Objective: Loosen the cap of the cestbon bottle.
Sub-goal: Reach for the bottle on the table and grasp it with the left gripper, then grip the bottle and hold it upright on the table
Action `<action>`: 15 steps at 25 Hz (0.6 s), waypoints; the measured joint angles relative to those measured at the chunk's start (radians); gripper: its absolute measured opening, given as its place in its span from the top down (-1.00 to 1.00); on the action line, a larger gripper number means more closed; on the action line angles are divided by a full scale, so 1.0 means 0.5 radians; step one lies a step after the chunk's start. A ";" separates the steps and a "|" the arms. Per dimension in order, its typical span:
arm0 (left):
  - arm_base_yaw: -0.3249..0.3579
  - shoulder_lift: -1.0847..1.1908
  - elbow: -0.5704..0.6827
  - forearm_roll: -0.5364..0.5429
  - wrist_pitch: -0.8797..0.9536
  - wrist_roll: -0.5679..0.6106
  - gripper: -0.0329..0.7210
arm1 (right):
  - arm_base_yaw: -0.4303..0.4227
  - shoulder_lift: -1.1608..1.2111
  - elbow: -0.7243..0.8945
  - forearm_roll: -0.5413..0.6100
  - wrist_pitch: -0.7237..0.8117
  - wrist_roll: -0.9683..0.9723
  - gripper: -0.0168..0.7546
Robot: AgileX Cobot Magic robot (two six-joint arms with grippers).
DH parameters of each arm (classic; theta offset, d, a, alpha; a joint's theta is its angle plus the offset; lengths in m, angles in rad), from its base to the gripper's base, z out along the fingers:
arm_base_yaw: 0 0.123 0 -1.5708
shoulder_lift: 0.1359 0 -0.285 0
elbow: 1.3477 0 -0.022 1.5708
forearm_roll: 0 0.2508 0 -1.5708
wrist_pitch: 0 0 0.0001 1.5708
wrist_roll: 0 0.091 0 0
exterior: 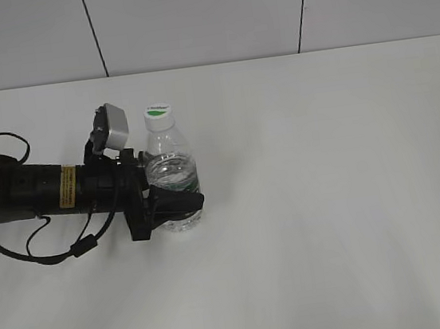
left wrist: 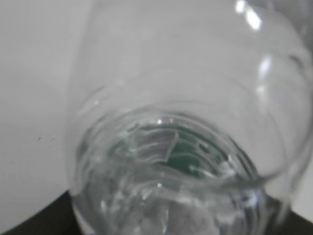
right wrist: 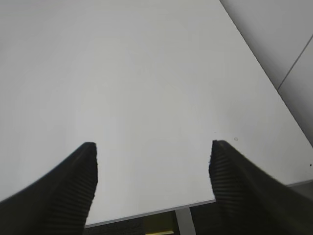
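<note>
Bottle (exterior: 172, 178) upright, cap (exterior: 159, 116) topmost

white table (exterior: 329, 199), grey panelled wall (exterior: 202, 18)

Cestbon bottle (left wrist: 186, 147) blurred, cropped close-up

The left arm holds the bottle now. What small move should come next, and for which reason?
Probably bring the right pincer over to the cap. The left pincer already clamps the cestbon bottle upright on the table, the cap is untouched, and the right pincer is open over bare table, away from it.
</note>
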 joint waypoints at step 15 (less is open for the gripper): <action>-0.001 0.005 -0.025 0.092 -0.165 0.000 -0.19 | 0.000 0.000 0.000 0.000 0.000 0.002 -0.46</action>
